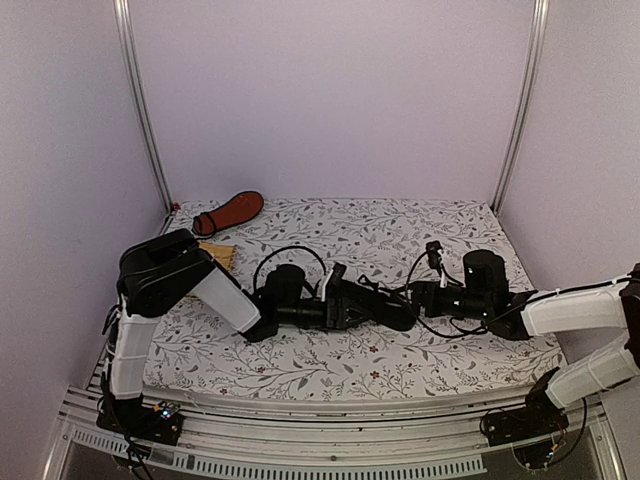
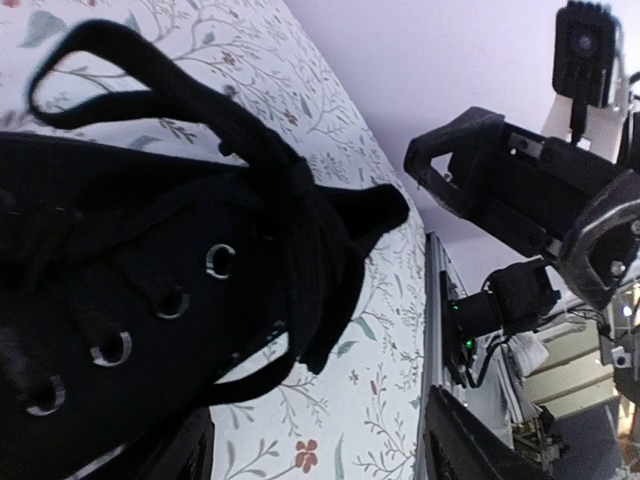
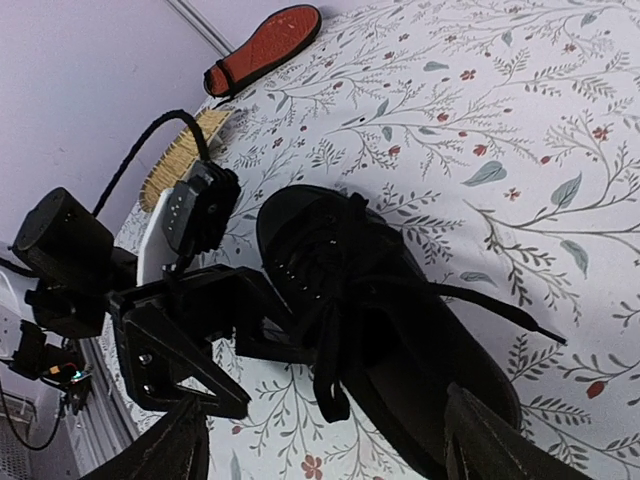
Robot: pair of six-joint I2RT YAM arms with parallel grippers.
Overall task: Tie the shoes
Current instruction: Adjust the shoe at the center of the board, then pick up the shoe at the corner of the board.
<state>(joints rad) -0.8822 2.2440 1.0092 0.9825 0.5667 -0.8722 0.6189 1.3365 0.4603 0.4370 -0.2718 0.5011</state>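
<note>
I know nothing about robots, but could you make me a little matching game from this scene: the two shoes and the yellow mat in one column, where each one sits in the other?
Things:
1. near shoe
2. far shoe
3. yellow mat

Places:
A. far left corner, orange sole showing
B. middle of the flowered cloth, eyelets up
C. partly hidden behind the left arm

Pairs: 1-B, 2-A, 3-C

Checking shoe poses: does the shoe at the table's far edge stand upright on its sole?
No, the far shoe lies tipped over, its reddish-orange sole showing.
</note>
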